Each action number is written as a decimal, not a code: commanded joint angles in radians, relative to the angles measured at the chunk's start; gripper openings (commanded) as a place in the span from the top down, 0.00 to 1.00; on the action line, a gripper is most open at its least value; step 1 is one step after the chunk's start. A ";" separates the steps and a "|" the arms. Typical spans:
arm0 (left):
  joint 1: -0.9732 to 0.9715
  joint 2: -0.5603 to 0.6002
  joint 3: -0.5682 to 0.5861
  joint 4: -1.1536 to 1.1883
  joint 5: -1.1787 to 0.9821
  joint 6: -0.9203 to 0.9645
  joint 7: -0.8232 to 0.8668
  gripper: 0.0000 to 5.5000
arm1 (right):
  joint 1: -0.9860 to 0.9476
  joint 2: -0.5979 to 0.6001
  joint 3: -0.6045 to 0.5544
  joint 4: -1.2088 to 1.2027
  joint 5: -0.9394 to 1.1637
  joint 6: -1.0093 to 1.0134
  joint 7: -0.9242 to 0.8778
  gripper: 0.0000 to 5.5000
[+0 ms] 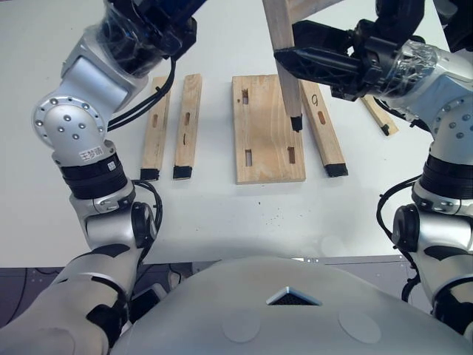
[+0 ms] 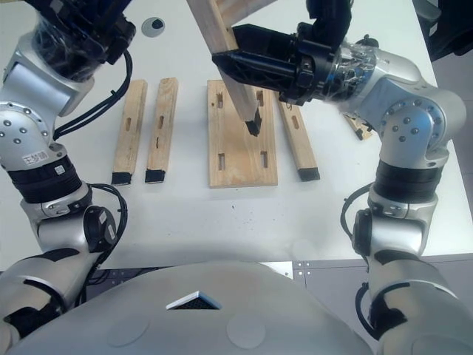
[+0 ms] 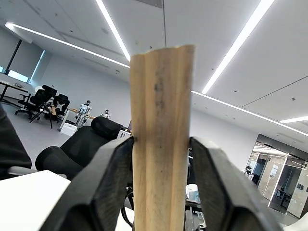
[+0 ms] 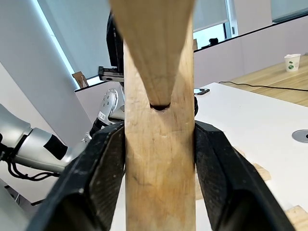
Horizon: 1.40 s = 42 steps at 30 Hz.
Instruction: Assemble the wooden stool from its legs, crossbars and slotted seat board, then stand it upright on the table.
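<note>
The leg point(image 1: 285, 74), a stiff, light length of bare wood, is hanging directly between the fingers of the right gripper point(image 4: 160, 183), which is clamping narrowly on its two flat faces. A crossbar point(image 1: 307, 7) is running off from it just above the gripper. The leg's long axis is leaning: its upper end is tipping toward the left arm's side, while its black-capped tip point(image 1: 296, 123) is pointing down, below and slightly ahead of the gripper. That tip is in the air well above the seat board point(image 1: 259, 148), between the two slots along the board's right-hand edge.

Wood like this is likely handling dry and rigid, not slippery. The flat faces partway up look like the sound place to hold it. Any risk probably lies in the tip binding if it enters a slot crooked.

The left gripper point(image 3: 161, 192) is holding a second wooden piece point(image 3: 161, 120), standing upright between its fingers. Which part of the stool it is cannot be told.

Below the left gripper, two loose legs point(image 1: 156, 129) point(image 1: 188, 126) are lying flat on the surface point(image 1: 222, 214). A third leg point(image 1: 322, 129) is resting beneath the right gripper, just beside the board.
</note>
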 commanded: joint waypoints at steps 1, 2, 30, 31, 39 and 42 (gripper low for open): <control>0.022 0.017 -0.007 0.010 0.038 -0.020 -0.005 0.47 | -0.027 -0.041 0.016 -0.016 -0.014 -0.016 0.022 0.63; 0.028 0.019 -0.013 0.010 0.047 -0.023 -0.009 0.47 | -0.029 -0.044 0.020 -0.014 -0.017 -0.018 0.023 0.63; 0.033 0.032 0.093 0.083 -0.035 -0.074 -0.049 0.63 | 0.003 -0.102 0.117 0.001 -0.100 -0.038 0.030 0.43; 0.031 0.049 0.104 0.095 -0.027 -0.078 -0.051 0.63 | 0.008 -0.106 0.115 0.009 -0.113 -0.046 0.025 0.39; 0.123 0.109 0.099 0.041 0.073 -0.109 -0.062 0.63 | 0.065 -0.157 0.151 0.126 -0.380 -0.212 -0.070 0.27; 0.195 0.111 0.086 -0.048 0.076 -0.100 -0.053 0.63 | 0.067 -0.096 0.106 0.163 -0.412 -0.238 -0.168 0.38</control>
